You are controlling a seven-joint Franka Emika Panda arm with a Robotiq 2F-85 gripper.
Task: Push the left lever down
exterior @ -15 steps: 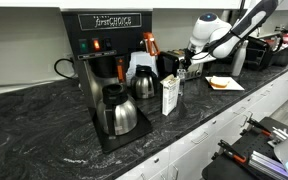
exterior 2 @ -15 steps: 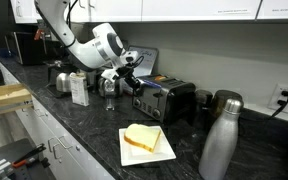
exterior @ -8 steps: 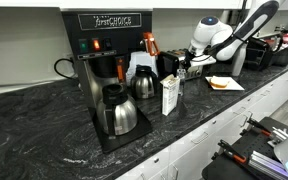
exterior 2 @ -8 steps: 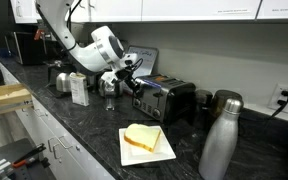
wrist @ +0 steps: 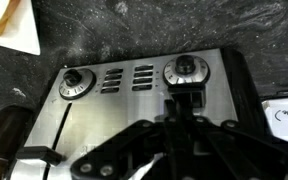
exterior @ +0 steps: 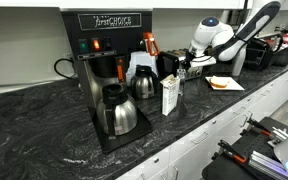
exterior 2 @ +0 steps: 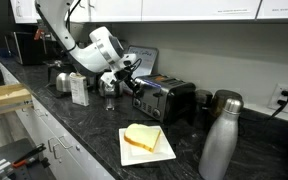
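A steel four-slot toaster (exterior 2: 172,99) stands on the black counter; it also shows behind the arm in an exterior view (exterior: 167,64). The wrist view looks at its front panel (wrist: 94,110) with two round knobs (wrist: 74,83) (wrist: 184,70). A black lever (wrist: 184,98) sits just below the right-hand knob in that view. My gripper (wrist: 176,118) is just opening, with its fingertips slightly apart right at this lever. It is at the toaster's front end in both exterior views (exterior 2: 134,86) (exterior: 187,68). Another black lever shows below the left-hand knob.
A white plate (exterior 2: 130,156) with bread lies in front of the toaster, and a steel bottle (exterior 2: 216,148) stands beside it. A carton (exterior: 170,95), a steel jug (exterior: 144,84) and a coffee maker (exterior: 104,70) stand along the counter.
The gripper has shifted very slightly at the toaster's front. Nothing else has moved.
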